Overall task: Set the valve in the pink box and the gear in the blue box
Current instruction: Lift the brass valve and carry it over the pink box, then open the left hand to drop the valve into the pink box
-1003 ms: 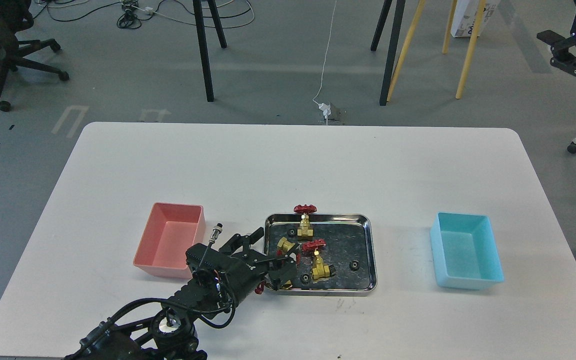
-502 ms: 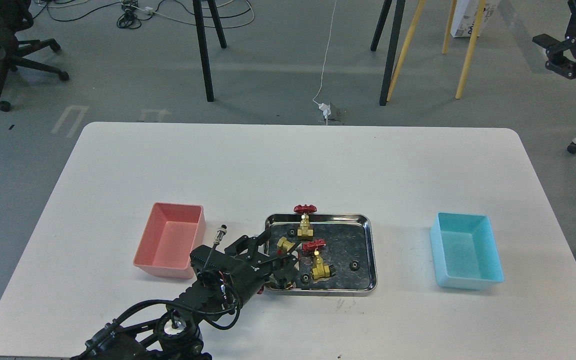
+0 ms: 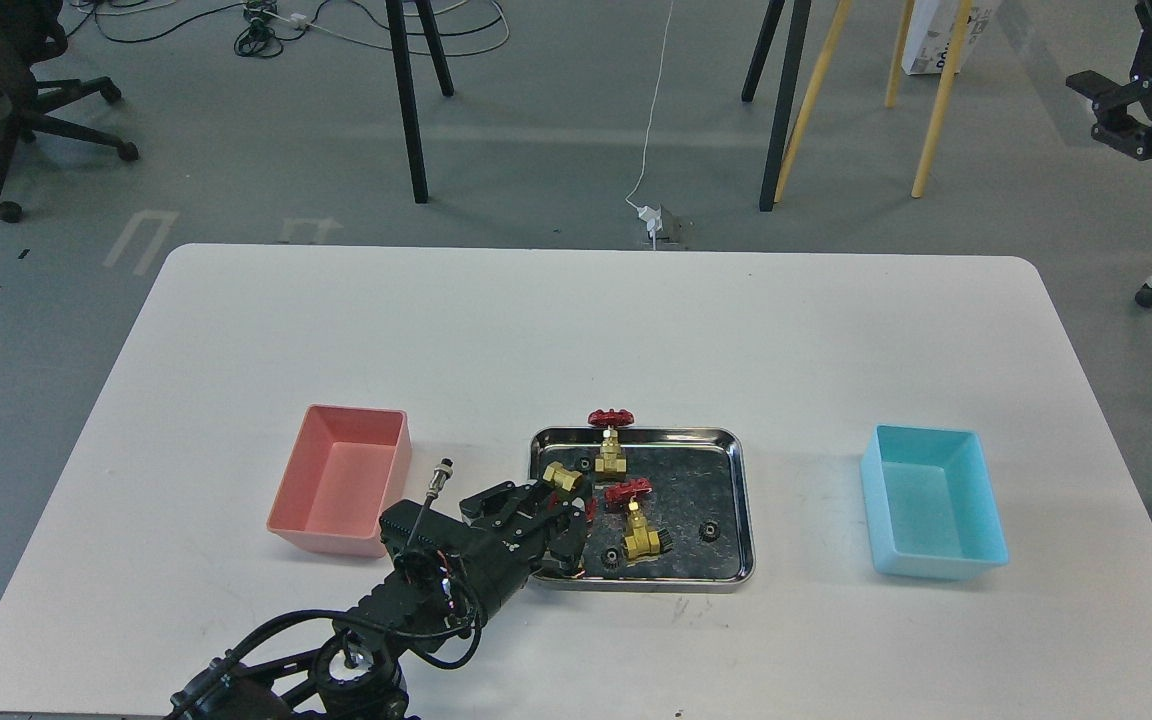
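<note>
The steel tray (image 3: 742,520) sits at mid-table with valves and several tiny black gears, such as one gear (image 3: 708,530). My left gripper (image 3: 564,500) reaches over the tray's left rim with its fingers closed around a brass valve (image 3: 561,478). A second valve (image 3: 608,445) leans on the tray's far rim. A third valve (image 3: 638,530) lies in the tray's middle. The pink box (image 3: 341,490) stands left of the tray and is empty. The blue box (image 3: 936,505) stands to the right and is empty. My right gripper (image 3: 1121,110) hangs far off at the top right, dark and small.
The white table (image 3: 576,330) stretches behind the tray and boxes. A cable plug (image 3: 441,472) sticks up from my left wrist beside the pink box. Chair and easel legs stand on the floor beyond the table.
My left gripper's fingers have closed from open onto the brass valve at the tray's left side, and the valve has shifted a little up and left. The right arm moved slightly.
</note>
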Action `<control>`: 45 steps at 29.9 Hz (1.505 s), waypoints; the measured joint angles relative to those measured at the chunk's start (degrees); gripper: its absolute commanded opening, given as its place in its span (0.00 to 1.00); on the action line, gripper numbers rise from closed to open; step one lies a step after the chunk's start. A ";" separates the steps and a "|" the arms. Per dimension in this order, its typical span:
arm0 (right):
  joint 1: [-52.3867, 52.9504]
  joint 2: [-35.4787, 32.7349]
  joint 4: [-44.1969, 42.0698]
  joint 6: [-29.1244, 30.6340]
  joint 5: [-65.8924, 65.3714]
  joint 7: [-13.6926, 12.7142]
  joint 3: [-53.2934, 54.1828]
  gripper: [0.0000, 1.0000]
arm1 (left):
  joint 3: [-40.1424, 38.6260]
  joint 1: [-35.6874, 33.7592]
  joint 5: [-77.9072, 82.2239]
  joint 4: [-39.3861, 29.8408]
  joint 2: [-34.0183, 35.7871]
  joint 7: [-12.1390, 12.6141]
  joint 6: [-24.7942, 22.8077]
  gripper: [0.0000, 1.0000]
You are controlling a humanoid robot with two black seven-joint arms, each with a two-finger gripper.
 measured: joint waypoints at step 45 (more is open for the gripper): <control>4.15 1.08 9.79 5.32 -7.23 0.59 -6.08 0.98 | -22.06 5.44 -29.88 -18.49 29.24 2.22 -2.52 1.00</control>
